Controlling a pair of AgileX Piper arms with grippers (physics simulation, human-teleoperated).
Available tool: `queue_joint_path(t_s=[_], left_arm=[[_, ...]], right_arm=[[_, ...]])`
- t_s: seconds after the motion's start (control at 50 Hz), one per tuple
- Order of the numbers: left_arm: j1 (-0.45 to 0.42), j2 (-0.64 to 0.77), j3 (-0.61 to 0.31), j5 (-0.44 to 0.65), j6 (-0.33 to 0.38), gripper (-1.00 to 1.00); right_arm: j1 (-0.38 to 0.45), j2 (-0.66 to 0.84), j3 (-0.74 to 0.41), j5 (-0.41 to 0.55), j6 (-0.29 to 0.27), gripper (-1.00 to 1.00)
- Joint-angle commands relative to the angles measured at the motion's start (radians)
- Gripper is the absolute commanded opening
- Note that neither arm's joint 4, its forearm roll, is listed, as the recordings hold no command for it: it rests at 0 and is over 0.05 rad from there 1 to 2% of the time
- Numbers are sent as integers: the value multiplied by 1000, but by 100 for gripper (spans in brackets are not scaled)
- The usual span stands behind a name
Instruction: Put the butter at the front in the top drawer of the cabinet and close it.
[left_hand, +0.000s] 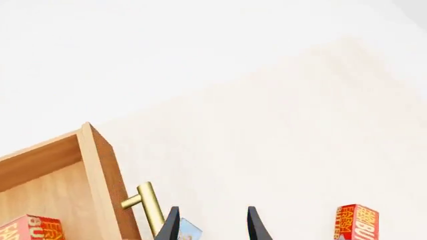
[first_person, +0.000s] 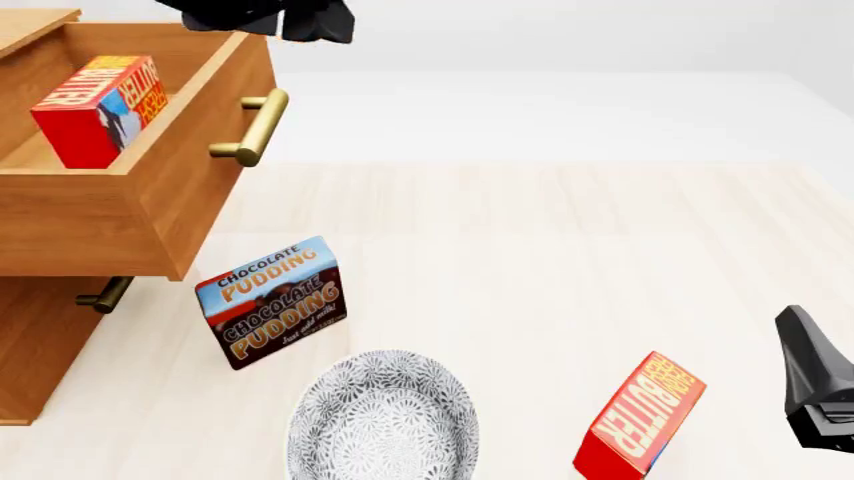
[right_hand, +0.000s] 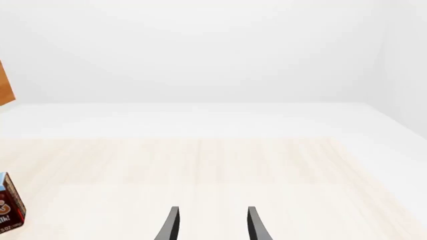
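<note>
The cabinet stands at the left with its top drawer pulled open. One butter carton stands inside that drawer and also shows in the left wrist view. A second butter carton lies tilted on the table at the front right. My left gripper is open and holds nothing; it hangs above the drawer's front and brass handle, at the top edge of the front view. My right gripper is open and empty, right of the front carton.
A brown-and-blue chocolate pudding box stands before the cabinet, under the drawer's handle. A grey patterned bowl sits at the front, between the pudding box and the front carton. A lower drawer's handle shows beneath the open drawer.
</note>
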Motion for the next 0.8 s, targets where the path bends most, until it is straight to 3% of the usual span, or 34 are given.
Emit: queue_joint_path(t_s=[0.02,0.26,0.36,0.54,0.8], left_arm=[[-107,129,-41,-79,-44,100],[-128,201,-19,-171,-85,100],[-157,237,6,-235,-147,100],[-158,290,28,-287,-186,100],[-113,291,148,-397,-227,100]], right_arm=[[0,-1,0,1,-1,100],[0,-2,0,2,-1,100],[0,-2,0,2,-1,100],[0,-2,0,2,-1,100],[0,-2,0,2,-1,100]])
